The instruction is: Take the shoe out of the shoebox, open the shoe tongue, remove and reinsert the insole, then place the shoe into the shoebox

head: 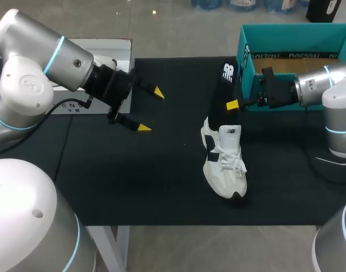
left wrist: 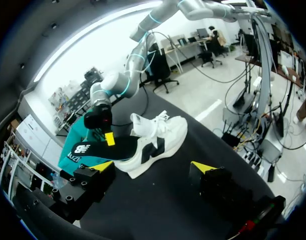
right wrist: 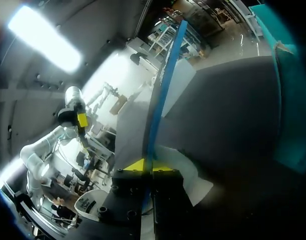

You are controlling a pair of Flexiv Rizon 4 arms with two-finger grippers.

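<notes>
We pinch the black insole (head: 228,75) edge-on between the right gripper's (right wrist: 147,167) fingers. Its lower end meets the heel of the white shoe (head: 225,167), possibly inside the opening. The shoe lies on the black mat (head: 161,181), near the teal shoebox (head: 297,37). Our left gripper (head: 150,110) hovers with its fingers spread, well apart from the shoe.

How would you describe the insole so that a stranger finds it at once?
Start at the open teal shoebox on the far right. Just left of it, the right claw holds the insole by the heel of the white shoe. It is the only thin black strip, with a white logo.
</notes>
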